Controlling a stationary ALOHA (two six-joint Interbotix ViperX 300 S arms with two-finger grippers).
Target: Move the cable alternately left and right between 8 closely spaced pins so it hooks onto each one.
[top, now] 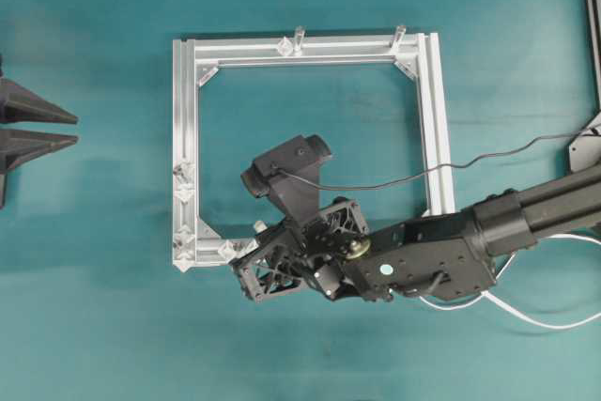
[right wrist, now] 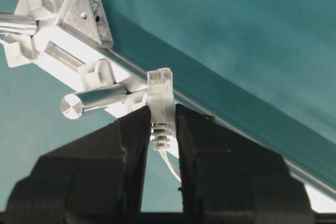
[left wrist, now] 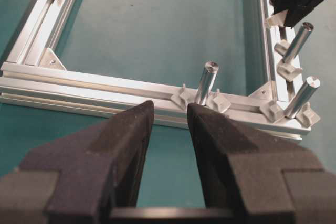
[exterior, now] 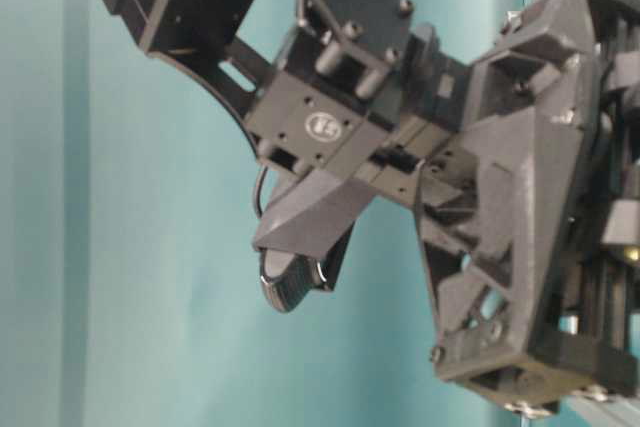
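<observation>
The right gripper (right wrist: pixel 161 129) clamps the cable's plug (right wrist: pixel 160 94) against the frame's (top: pixel 438 119) lower rail, beside a post (right wrist: pixel 94 100); the left gripper (left wrist: pixel 169 129) hangs open, well apart.

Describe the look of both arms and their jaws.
Both are matte black. The right arm has lattice-cut gripper plates, a brass-coloured wheel, a round white mark, a dark wrist camera and a thin dark wire. The left gripper ends in wedge-shaped jaws.

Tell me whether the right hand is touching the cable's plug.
Touching: in the right wrist view the right hand has both fingers pressed against the plug.
</observation>
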